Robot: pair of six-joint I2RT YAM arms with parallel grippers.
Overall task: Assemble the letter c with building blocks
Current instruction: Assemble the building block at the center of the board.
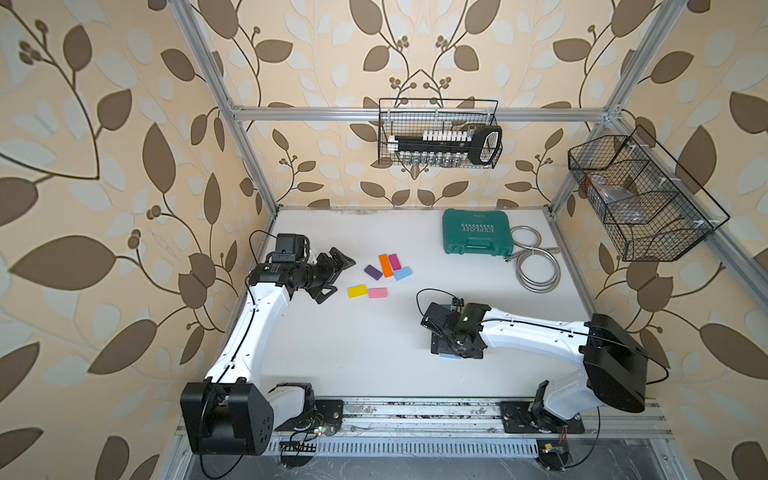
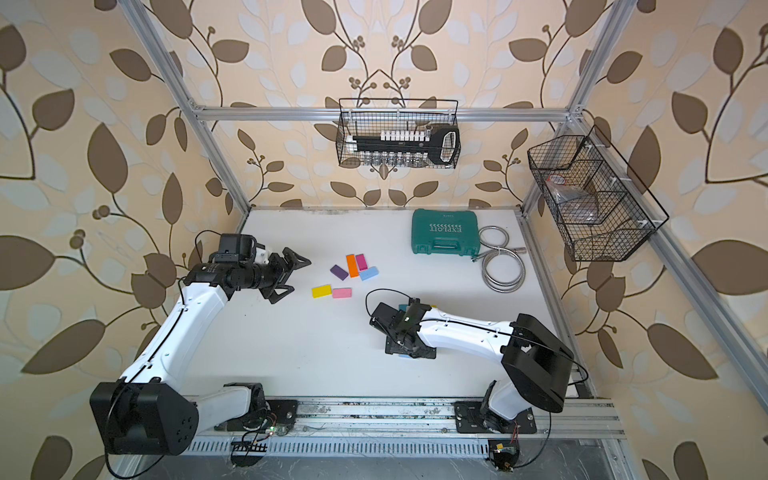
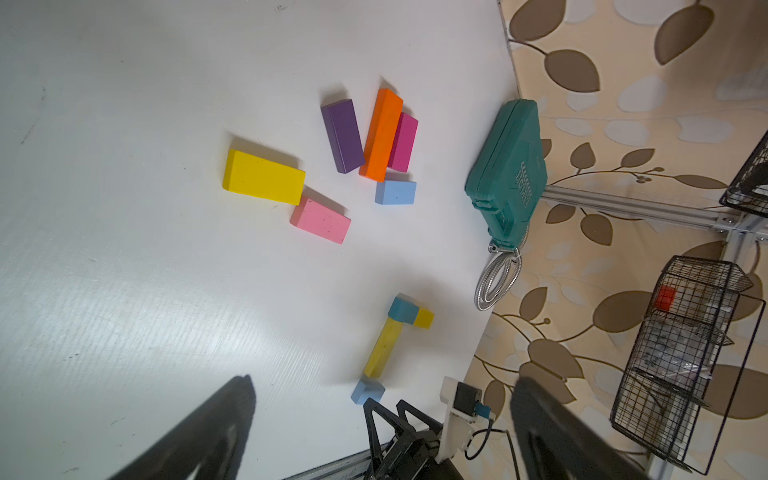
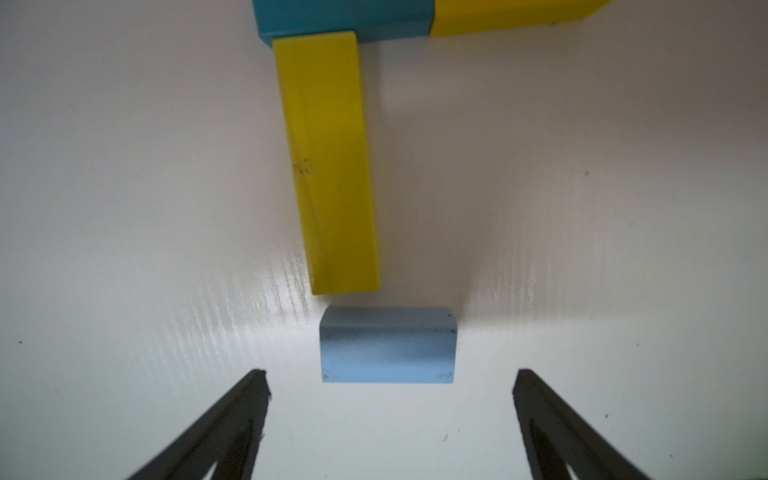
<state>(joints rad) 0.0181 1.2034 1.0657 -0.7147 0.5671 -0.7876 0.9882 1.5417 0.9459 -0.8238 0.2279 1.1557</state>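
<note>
While light blue block (image 4: 386, 347) lies just off yellow bar's (image 4: 328, 166) near end, right gripper (image 4: 390, 372) hangs spread over it | left gripper (image 1: 338, 279) spread by loose blocks (image 1: 385, 266) | step: C's near arm | next, likely: nudge flush

Our left arm (image 1: 253, 316) stands up from its base at the near left edge, elbow bent, with the forearm reaching forward and inward. Its wrist lies roughly level. The left gripper (image 1: 337, 279) points sideways toward the middle, jaws spread wide and holding nothing. Our right arm (image 1: 536, 332) stretches from the near right side across toward the centre, wrist bent downward. The right gripper (image 4: 390, 374) points straight down and sits low, its two dark fingers (image 4: 232, 424) well apart and gripping nothing.
</note>
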